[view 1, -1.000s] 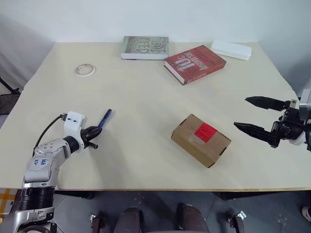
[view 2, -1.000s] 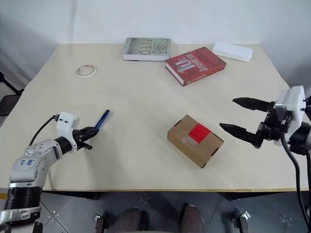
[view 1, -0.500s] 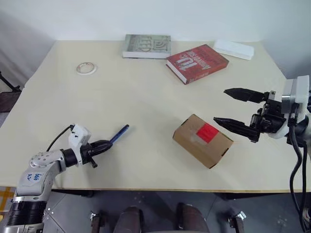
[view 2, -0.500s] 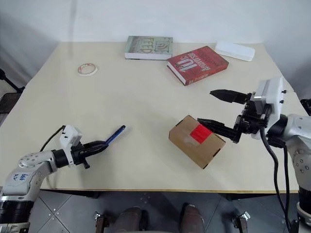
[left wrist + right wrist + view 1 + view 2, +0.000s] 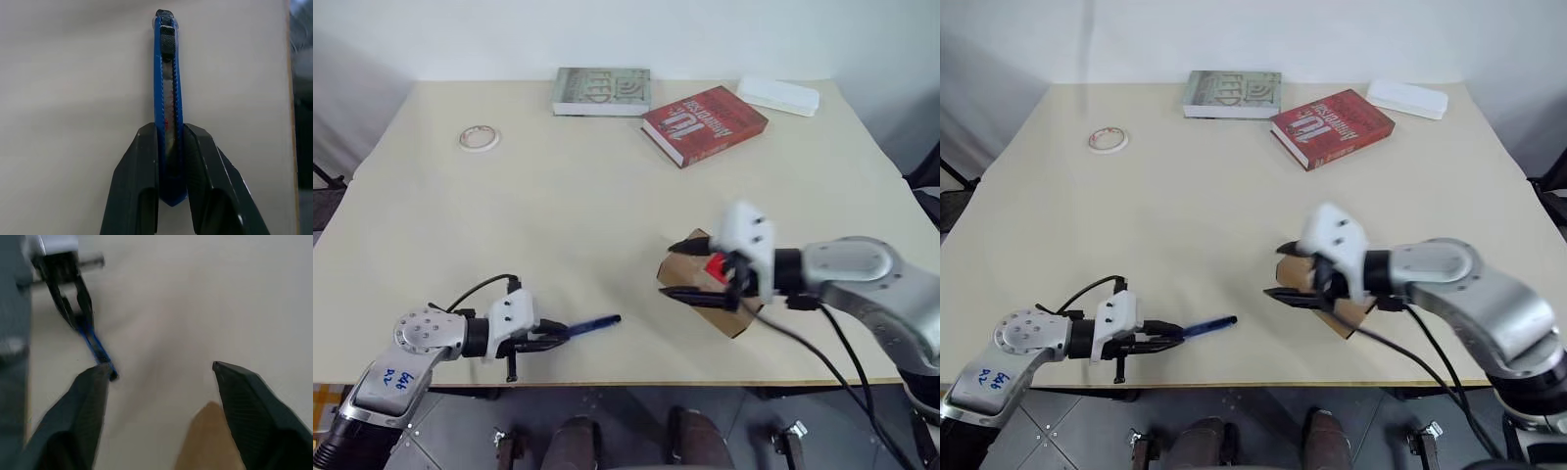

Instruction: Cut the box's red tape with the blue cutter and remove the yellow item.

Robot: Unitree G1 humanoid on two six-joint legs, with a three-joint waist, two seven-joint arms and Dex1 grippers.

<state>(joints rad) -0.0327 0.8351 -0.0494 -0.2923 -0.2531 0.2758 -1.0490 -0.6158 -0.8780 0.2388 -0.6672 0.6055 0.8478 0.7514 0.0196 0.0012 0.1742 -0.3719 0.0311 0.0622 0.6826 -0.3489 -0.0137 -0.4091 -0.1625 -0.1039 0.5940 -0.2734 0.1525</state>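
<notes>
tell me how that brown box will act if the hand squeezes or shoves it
The box looks like thin corrugated card, so it probably dents under a hard squeeze. It lies flat on the smooth table, so a shove likely slides it rather than tips it. The right hand is open above it.

Bench [image 5: 607,206] layout: box [image 5: 690,281] at near right; cutter [image 5: 592,324] to its left by the near edge; tape roll [image 5: 479,137] far left; two books [image 5: 603,91] [image 5: 705,124] and a flat case [image 5: 778,96] along the far edge.

wide open tabletop [image 5: 558,215] mid-table, right gripper [image 5: 680,269] crowding brown cardboard box [image 5: 690,279], books [image 5: 705,122] way back
</notes>
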